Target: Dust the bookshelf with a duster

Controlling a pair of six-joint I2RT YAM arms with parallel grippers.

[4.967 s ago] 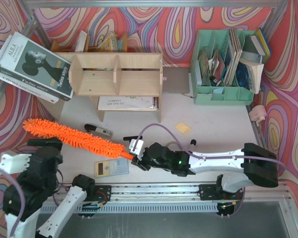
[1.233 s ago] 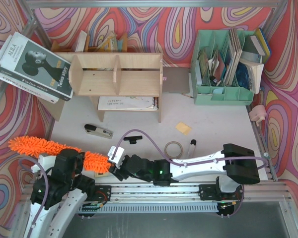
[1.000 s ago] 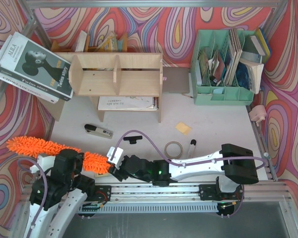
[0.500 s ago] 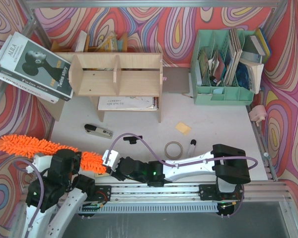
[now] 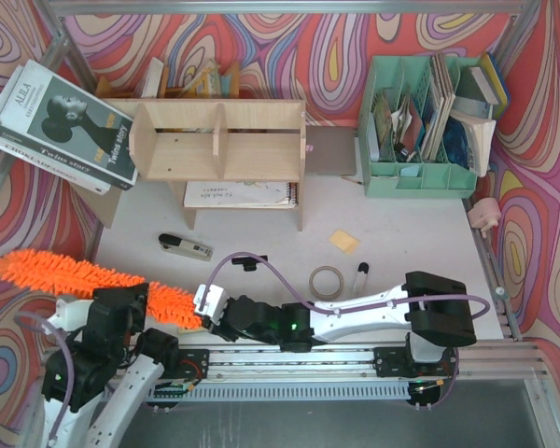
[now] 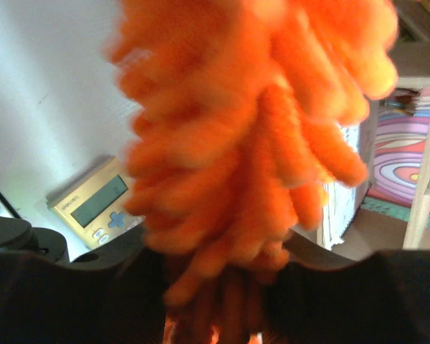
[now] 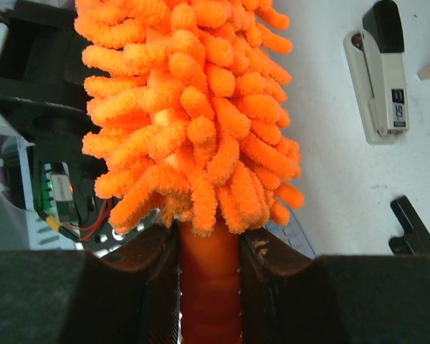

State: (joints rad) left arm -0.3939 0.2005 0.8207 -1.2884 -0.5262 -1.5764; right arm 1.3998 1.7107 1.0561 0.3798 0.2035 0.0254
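The plywood bookshelf (image 5: 219, 140) stands at the back left of the table. The orange fluffy duster (image 5: 56, 273) lies slantwise at the front left, its tip out past the table's left edge. My right gripper (image 5: 203, 315) is shut on its thin orange handle, which sits squeezed between the fingers in the right wrist view (image 7: 209, 251). My left gripper (image 5: 135, 301) sits around the middle of the fluff. In the left wrist view the duster (image 6: 251, 143) fills the middle of the frame, blurred, with its strands pressed between the dark jaws (image 6: 226, 287).
A stapler (image 5: 185, 246), a tape roll (image 5: 326, 278), a marker (image 5: 362, 276) and a yellow note (image 5: 345, 241) lie mid-table. A calculator (image 6: 97, 201) lies under the duster. A mint-green organizer (image 5: 420, 177) stands back right, and large books (image 5: 61, 126) lean at the left.
The right arm has carried the duster further left, its tip now beyond the table edge. The right jaws have closed tight on the handle.
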